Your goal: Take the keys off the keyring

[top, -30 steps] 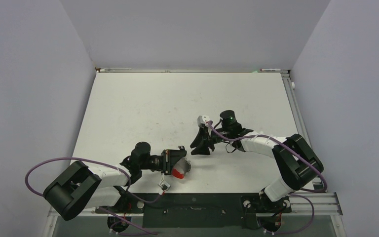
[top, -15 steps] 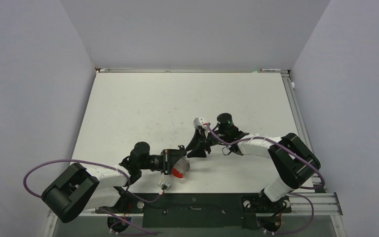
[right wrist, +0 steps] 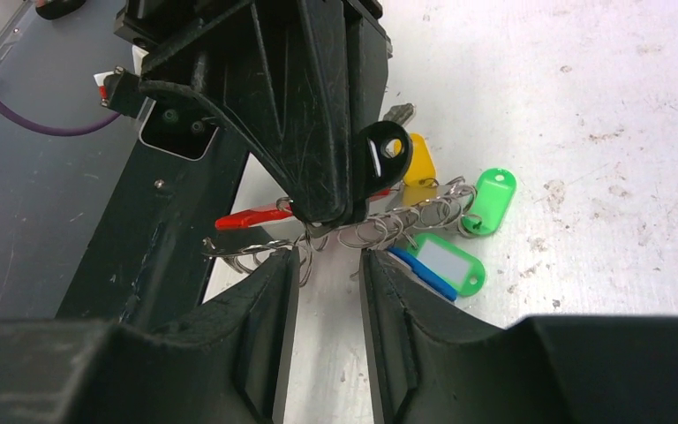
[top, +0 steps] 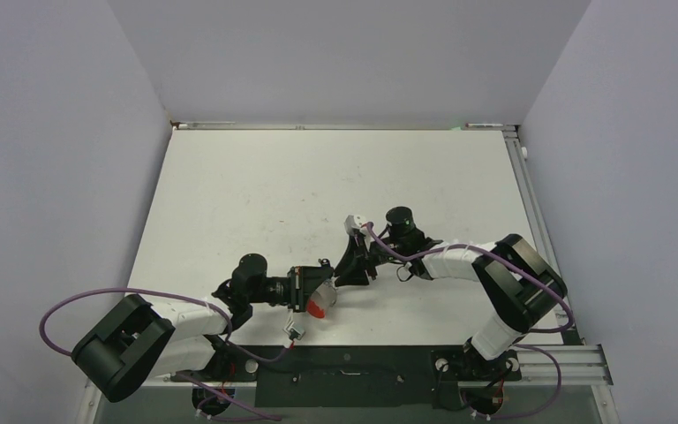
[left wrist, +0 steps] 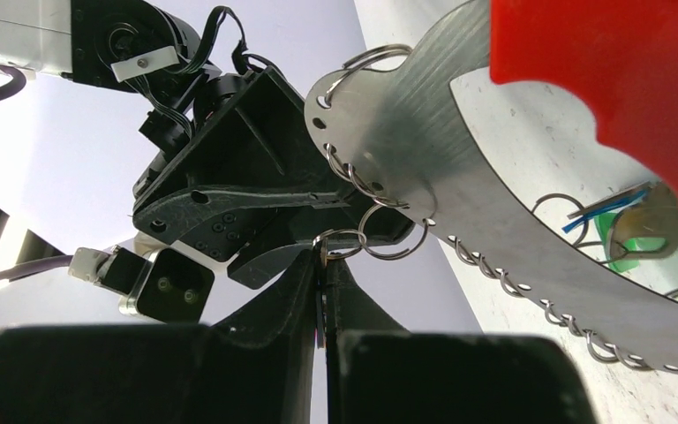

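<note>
In the last second my right claw [right wrist: 328, 261] has edged just a little, in the air beside my left claw [left wrist: 322, 269]. Left is clenched on the keyring [left wrist: 424, 132] by one small wire ring. Right is spread, straddling those rings. The keys [right wrist: 446, 263] trail beside them, none off yet. I judge a pinch comes next.

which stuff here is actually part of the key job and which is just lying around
Job: keyring, held in the left jaws; tagged keys; split rings; open right jaws.
Just there: purple cable; table.
</note>
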You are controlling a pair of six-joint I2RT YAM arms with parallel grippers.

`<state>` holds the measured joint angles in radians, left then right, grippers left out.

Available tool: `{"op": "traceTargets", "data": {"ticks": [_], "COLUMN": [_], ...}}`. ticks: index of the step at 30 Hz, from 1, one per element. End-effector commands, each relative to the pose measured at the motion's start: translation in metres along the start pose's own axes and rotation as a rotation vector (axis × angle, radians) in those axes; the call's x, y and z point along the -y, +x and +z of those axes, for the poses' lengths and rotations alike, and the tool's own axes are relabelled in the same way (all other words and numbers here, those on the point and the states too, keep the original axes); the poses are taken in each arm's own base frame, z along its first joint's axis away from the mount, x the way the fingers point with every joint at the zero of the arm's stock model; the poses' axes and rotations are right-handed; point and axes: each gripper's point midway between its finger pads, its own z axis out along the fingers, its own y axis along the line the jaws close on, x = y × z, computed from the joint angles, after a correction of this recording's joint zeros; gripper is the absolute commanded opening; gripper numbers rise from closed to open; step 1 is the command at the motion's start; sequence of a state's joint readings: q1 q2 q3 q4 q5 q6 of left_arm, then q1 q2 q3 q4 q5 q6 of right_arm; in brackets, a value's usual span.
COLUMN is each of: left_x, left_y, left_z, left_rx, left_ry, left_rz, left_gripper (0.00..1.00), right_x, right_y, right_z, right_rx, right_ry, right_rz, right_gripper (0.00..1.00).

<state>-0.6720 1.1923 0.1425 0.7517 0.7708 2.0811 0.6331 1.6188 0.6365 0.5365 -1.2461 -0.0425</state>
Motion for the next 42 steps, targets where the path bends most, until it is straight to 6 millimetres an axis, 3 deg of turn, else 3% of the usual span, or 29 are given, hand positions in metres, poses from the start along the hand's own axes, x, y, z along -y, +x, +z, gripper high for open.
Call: {"op": "traceTargets", "data": {"ticks": [1, 13, 23, 29, 33, 36, 42], "left_x": [-0.021, -0.020, -0.020, -0.018, -0.017, -0.016, -0.007], "left_y": [0.008, 0.009, 0.014, 0.015, 0.016, 0.015, 0.021], "left_z": [0.001, 0.001, 0.001, 0.001, 0.001, -0.001, -0.008], "left_rx": [-0.001, -0.006, -0.024, -0.030, -0.036, -0.041, -0.096], "left_ry": [-0.049, -0.043, -0.043, -0.036, -0.034, -0.032, 0.004], "left_rz": [0.054, 0.052, 0.031, 0.022, 0.015, 0.010, -0.035], "left_gripper": [0.00, 0.00, 0.00, 0.00, 0.00, 0.00, 0.00], "right_x": [-0.012, -0.019, -0.016, -0.018, -0.019, -0.019, -0.016], "right_y": [-0.017, -0.017, -0.004, -0.008, -0.009, -0.008, -0.010], "right_z": [0.005, 0.013, 0.019, 0.022, 0.024, 0.023, 0.018], "right_rx": [0.041, 0.040, -0.002, 0.001, 0.000, -0.006, -0.011], "right_ry": [-0.058, -0.092, -0.100, -0.104, -0.102, -0.101, -0.090], "right_rz": [-0.099, -0.095, -0.089, -0.108, -0.117, -0.126, -0.136], "right_gripper": [0.32, 0.30, 0.24, 0.24, 0.17, 0.06, 0.05]}}
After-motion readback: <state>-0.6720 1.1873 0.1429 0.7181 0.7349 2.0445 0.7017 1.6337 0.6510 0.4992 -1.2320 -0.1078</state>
